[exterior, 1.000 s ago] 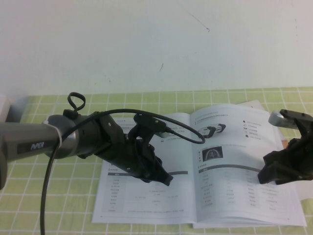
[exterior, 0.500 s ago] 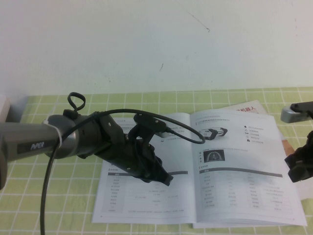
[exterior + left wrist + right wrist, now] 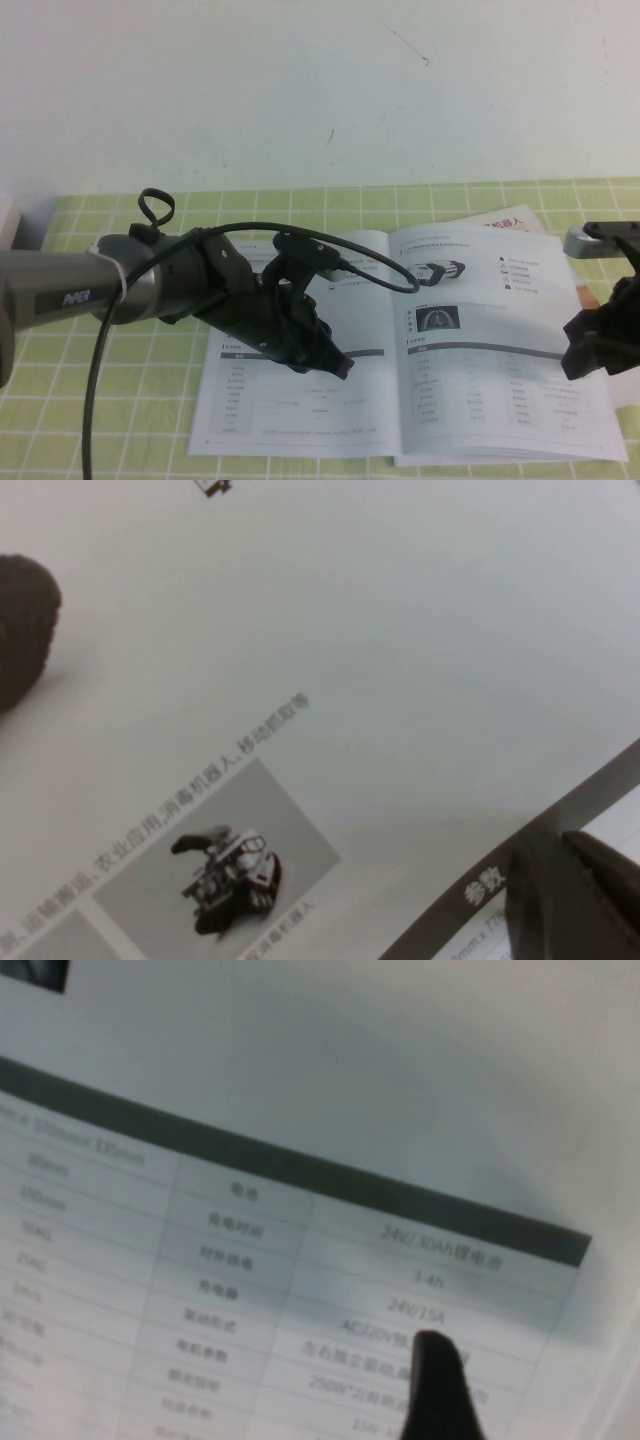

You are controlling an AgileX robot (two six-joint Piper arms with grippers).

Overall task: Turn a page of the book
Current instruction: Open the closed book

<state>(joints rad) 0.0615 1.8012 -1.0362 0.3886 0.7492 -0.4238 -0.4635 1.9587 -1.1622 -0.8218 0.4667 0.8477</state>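
We see the right hand [image 3: 600, 350] return over the page's [image 3: 500, 340] three-o'clock edge after pulling away; the page lies flat in the open book [image 3: 300, 400], unturned. Its fingers we cannot tell. The left hand [image 3: 335, 362] presses the left leaf, grip unclear. The table reads "24V/15A".

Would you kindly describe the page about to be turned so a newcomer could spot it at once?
On the green checked mat lies an open white book. The page is its right-hand sheet, by the right tool; the left tool presses the other. Only it carries a semicircular picture.
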